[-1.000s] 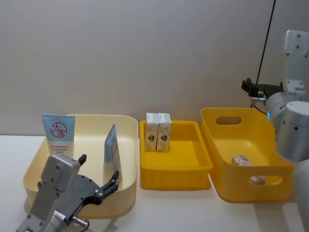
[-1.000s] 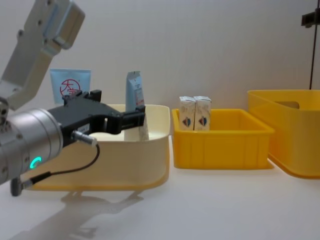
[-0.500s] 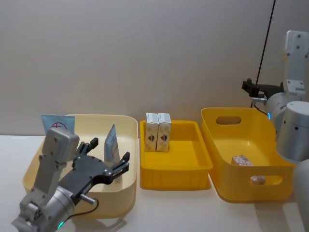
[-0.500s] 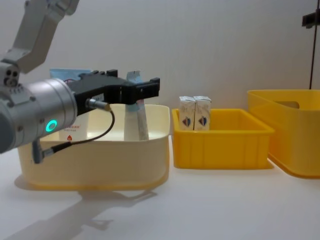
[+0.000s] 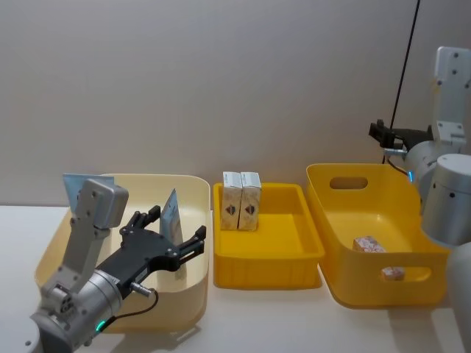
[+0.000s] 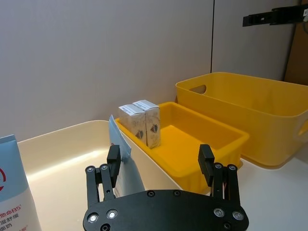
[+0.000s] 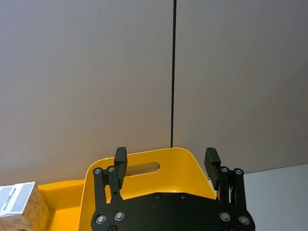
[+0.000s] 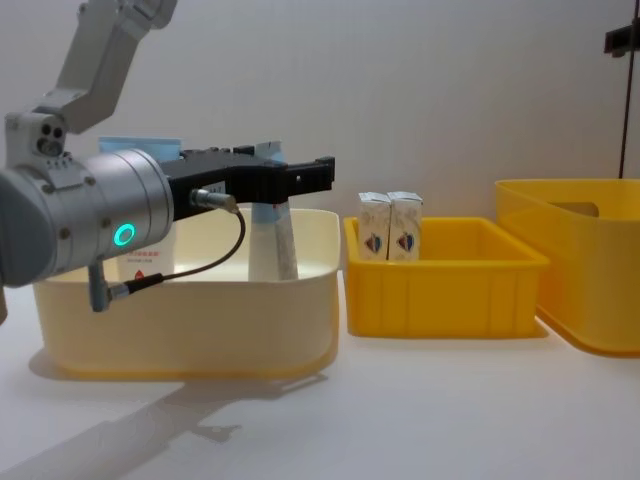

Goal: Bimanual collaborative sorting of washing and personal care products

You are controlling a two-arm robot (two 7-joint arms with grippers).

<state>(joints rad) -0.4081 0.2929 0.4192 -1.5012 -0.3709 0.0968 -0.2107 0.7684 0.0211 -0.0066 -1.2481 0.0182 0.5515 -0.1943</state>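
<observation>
A tall pale blue-grey tube [image 5: 171,218] [image 8: 272,232] stands in the cream bin [image 5: 193,294]. My left gripper [image 5: 176,234] [image 6: 160,161] [image 8: 305,175] hovers open over that bin, and the tube [image 6: 121,150] sits by one of its fingers [image 6: 113,160], partly in the gap. A light blue tube with a red logo [image 6: 13,192] [image 8: 140,152] stands at the bin's far left corner, mostly behind my left arm. Two beige cartons [image 5: 241,201] [image 6: 140,123] stand upright in the shallow yellow tray [image 5: 294,257]. My right gripper [image 5: 381,132] [image 7: 166,158] hangs open, high above the deep yellow bin [image 5: 346,220].
The deep yellow bin [image 7: 144,168] holds a beige carton [image 5: 368,244] and another small box [image 5: 392,273] on its floor. The three containers stand side by side against the wall. Bare white table [image 8: 420,420] lies in front of them.
My left gripper has risen from in front of the cream bin and moved forward over it, up to the pale blue-grey tube. The right arm has not moved.
</observation>
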